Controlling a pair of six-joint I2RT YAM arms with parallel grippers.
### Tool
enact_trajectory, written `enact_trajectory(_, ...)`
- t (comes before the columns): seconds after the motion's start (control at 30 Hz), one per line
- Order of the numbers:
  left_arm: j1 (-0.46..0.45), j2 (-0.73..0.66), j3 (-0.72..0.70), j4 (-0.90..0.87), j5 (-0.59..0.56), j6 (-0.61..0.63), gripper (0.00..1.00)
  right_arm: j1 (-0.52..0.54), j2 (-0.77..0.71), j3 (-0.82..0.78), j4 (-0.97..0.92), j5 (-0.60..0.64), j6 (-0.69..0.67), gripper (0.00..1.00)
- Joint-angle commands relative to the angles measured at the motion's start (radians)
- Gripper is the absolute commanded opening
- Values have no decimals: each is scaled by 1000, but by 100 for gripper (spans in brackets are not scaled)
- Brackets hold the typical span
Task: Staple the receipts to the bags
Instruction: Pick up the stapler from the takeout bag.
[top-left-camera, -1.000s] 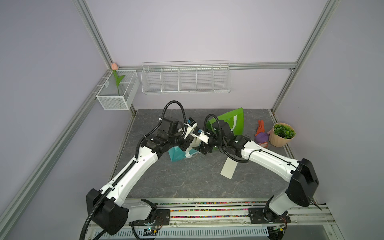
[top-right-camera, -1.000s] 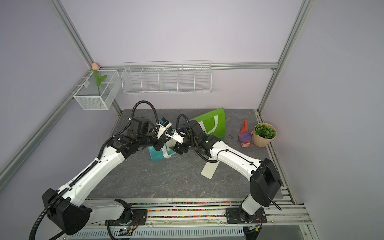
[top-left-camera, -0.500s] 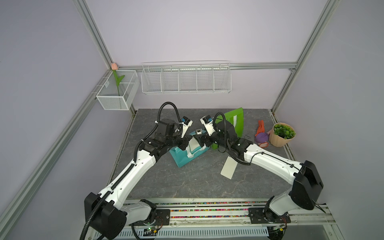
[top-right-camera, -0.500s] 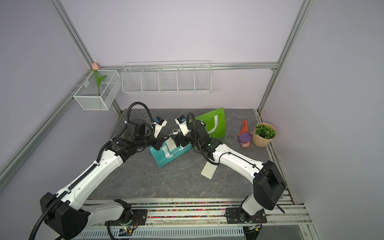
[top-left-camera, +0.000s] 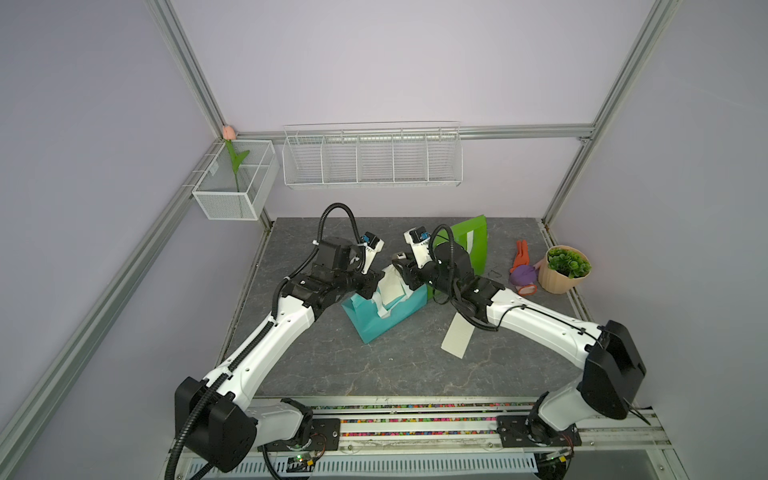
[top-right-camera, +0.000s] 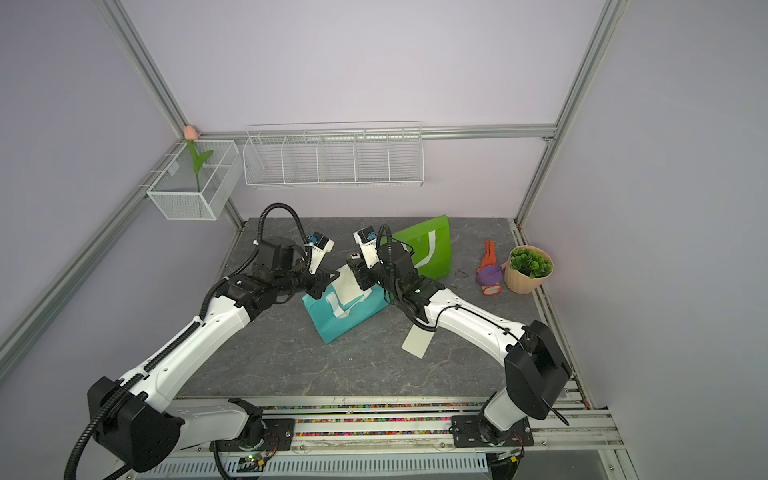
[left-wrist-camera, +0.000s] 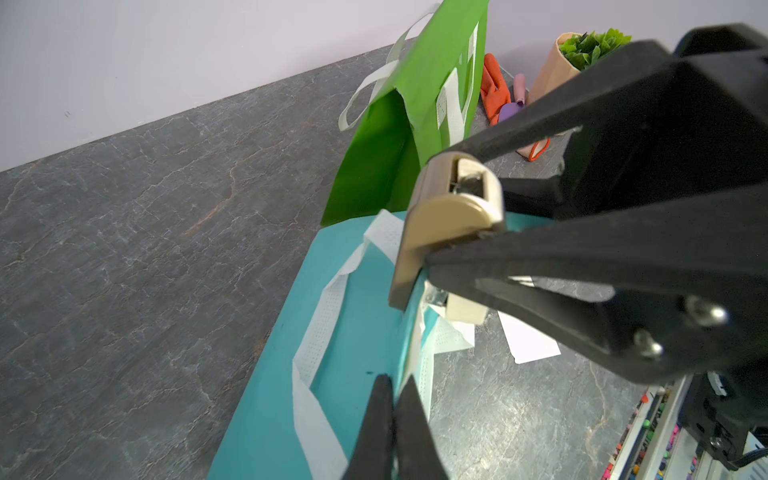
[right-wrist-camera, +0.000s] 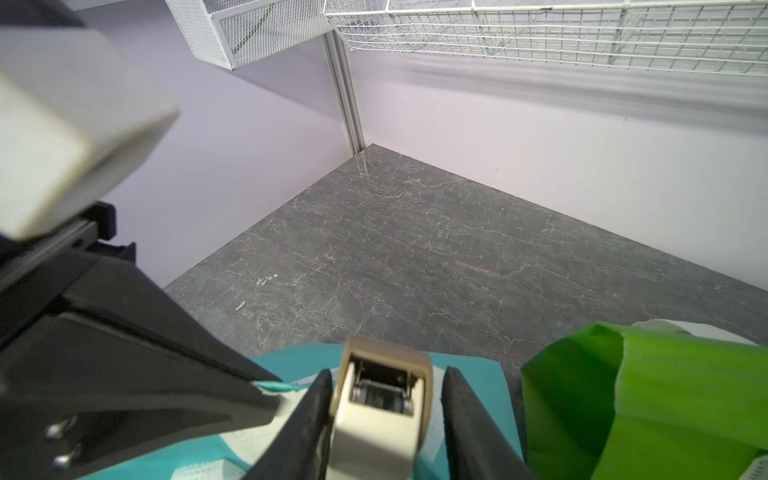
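Grey marbled bench (top-left-camera: 316, 361) under lilac walls: the left claw (left-wrist-camera: 395, 384) is pinched tight on the upper rim of the teal bag (top-left-camera: 386, 328), where a receipt (top-left-camera: 390, 289) lies against it. Just beside that pinch, the stapler (left-wrist-camera: 449, 216) straddles the rim crosswise, gripped top and bottom by the right claw (right-wrist-camera: 386, 374). Behind stands the green bag (top-left-camera: 478, 249); the second receipt (top-left-camera: 457, 336) lies flat, nearer the right arm.

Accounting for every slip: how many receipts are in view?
2. One receipt lies on the teal bag; a second receipt lies flat on the table beside the right arm. The green bag could hide more.
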Motion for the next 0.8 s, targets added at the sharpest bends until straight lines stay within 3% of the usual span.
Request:
enact_trajectory(0.0, -3, 11, 24, 9, -3, -10, 0, 14, 5, 23, 26, -4, -8, 44)
enact_trajectory(0.27, -3, 26, 61, -79, -38, 21, 0, 11, -35, 32, 85, 89, -74, 37)
enact_trajectory(0.37, -3, 19, 61, -85, -61, 24, 0, 7, -19, 87, 12, 89, -77, 35)
enact_trajectory(0.43, -4, 19, 65, -85, -49, 24, 0, 5, -24, 78, 14, 60, -77, 50)
enact_trajectory(0.5, -3, 19, 65, -81, -46, 17, 0, 5, -35, 51, 30, 50, -64, 54)
enact_trajectory(0.57, -3, 23, 64, -81, -46, 19, 0, 5, -39, 35, 27, 41, -55, 38)
enact_trajectory(0.6, -3, 23, 61, -79, -46, 21, 0, 3, -36, 29, 25, 31, -51, 39)
enact_trajectory(0.67, -3, 29, 61, -81, -46, 20, 0, 4, -28, 30, 2, 16, -43, 69)
enact_trajectory(0.7, -3, 32, 64, -82, -43, 21, 0, 5, -28, 27, -5, 19, -36, 75)
enact_trajectory(0.77, -4, 32, 63, -81, -41, 21, 0, 5, -33, 7, 6, 20, -31, 76)
